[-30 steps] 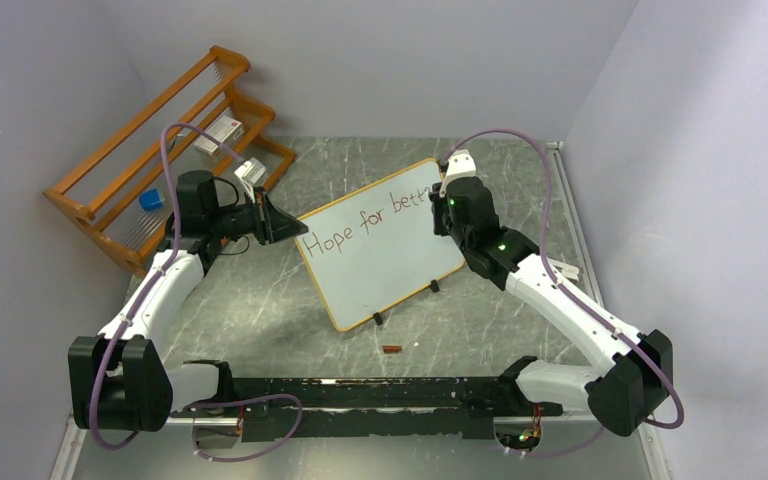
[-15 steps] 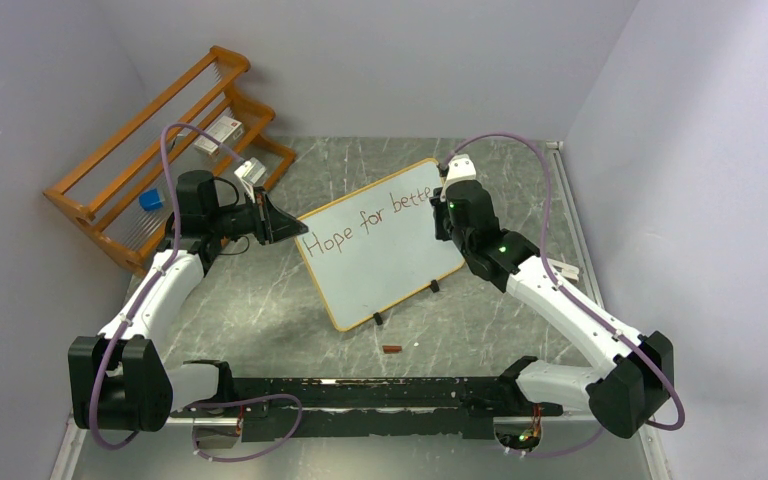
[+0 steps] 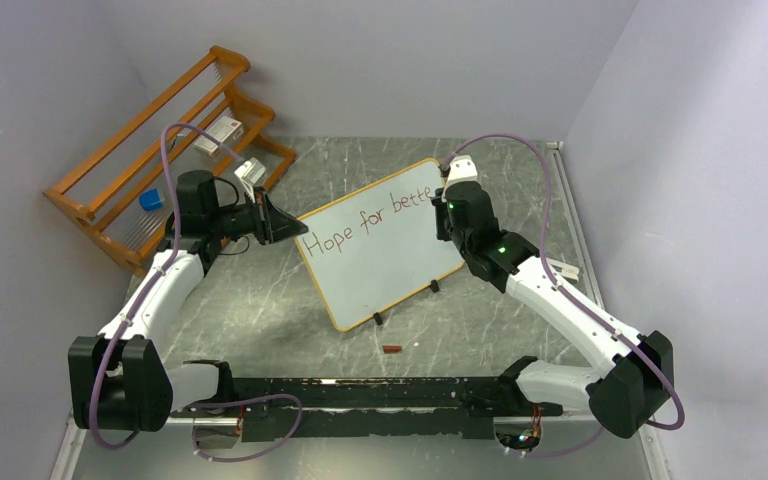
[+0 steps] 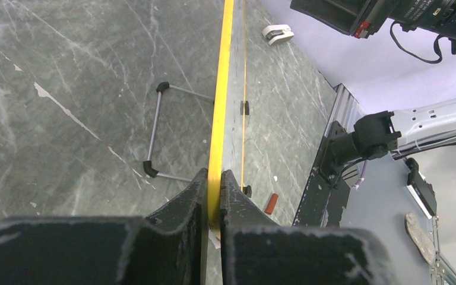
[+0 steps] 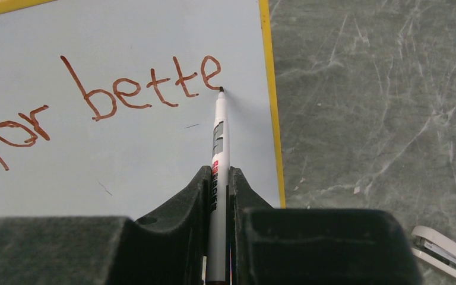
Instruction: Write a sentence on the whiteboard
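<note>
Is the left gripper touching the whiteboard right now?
Touching. The left wrist view shows the left gripper shut on the whiteboard, both fingers pressed against its yellow rim with no gap.

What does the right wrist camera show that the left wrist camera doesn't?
Only the right wrist view shows the writing, reading "for bette", and the marker clamped in the right gripper, its tip at the end of the last letter on the whiteboard. Only the left wrist view shows the left gripper pinching the board's edge, the wire stand behind it, and a small reddish piece lying on the table. Both show the board's yellow rim and the grey marbled table.
</note>
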### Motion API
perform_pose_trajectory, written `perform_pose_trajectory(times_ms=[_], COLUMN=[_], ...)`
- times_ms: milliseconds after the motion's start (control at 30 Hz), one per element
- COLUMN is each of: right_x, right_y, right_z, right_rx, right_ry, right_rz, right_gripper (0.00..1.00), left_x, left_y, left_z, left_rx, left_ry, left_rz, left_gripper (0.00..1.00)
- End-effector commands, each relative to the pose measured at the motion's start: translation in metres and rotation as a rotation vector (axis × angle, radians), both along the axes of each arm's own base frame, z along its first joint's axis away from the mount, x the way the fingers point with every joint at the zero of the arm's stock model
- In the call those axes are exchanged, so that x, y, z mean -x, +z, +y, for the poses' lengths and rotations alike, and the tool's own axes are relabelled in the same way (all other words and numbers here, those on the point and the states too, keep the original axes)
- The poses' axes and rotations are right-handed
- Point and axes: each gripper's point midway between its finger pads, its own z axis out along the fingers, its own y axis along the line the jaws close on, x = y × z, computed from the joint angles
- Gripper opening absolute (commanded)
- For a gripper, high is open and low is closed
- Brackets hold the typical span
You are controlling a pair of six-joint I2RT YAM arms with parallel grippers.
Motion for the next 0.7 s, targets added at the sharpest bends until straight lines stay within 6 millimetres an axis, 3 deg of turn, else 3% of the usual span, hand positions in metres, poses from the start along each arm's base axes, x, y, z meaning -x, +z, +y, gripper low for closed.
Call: perform_pose_trajectory(times_ms=[0,267,667], right_x=[-0.002,0.001,-0.012], right_y=[0.004,0.026,0.035], right_z=[-0.006,-0.008,0.001], right_rx=[-0.013,-0.056,-0.062], right_ry=[-0.033,-0.035,-0.025], right_rz=[-0.026,-0.081,-0.104], right_gripper=[0.0,0.0,0.0], left_x=[0.001,0.001,0.002], left_y=[-0.036,-0.036,-0.036], left_z=[0.003,0.003,0.003], left_rx=[-0.074,-0.076,-0.076], left_ry=[0.025,0.028,0.028], left_rz=[0.081,0.079,0.078], left_gripper=[0.05,0.05,0.05])
